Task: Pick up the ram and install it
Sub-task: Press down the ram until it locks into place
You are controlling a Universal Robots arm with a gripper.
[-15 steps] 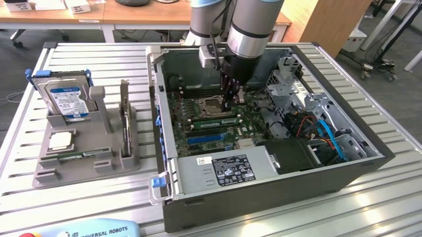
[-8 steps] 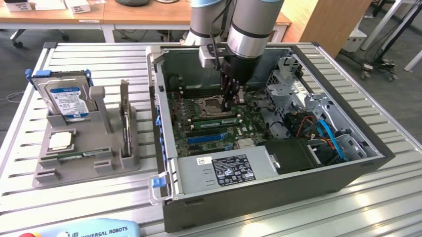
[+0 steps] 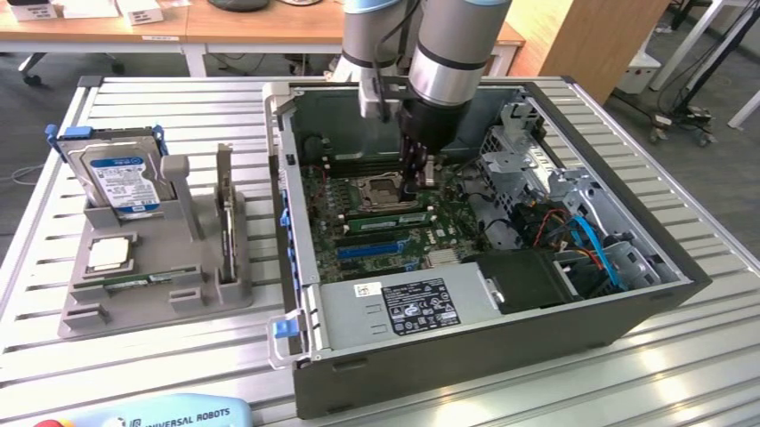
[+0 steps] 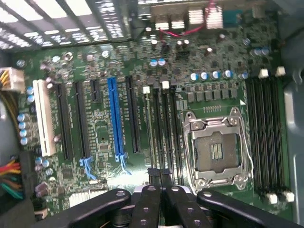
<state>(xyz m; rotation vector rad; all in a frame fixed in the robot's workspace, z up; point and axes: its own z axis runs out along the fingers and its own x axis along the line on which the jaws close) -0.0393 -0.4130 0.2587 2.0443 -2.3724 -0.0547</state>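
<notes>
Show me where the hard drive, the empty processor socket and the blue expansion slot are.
hard drive [image 3: 119, 181], exterior view, on its blue and white label.
processor socket [image 4: 216, 152], wrist view, on the contact field inside its metal frame.
blue expansion slot [image 4: 114, 116], wrist view, middle of its length.

"UNIVERSAL ROBOTS" on blue pendant [image 3: 166, 415]; drive [image 3: 121, 182] & PSU label [image 3: 416, 305] text unreadable.
</notes>
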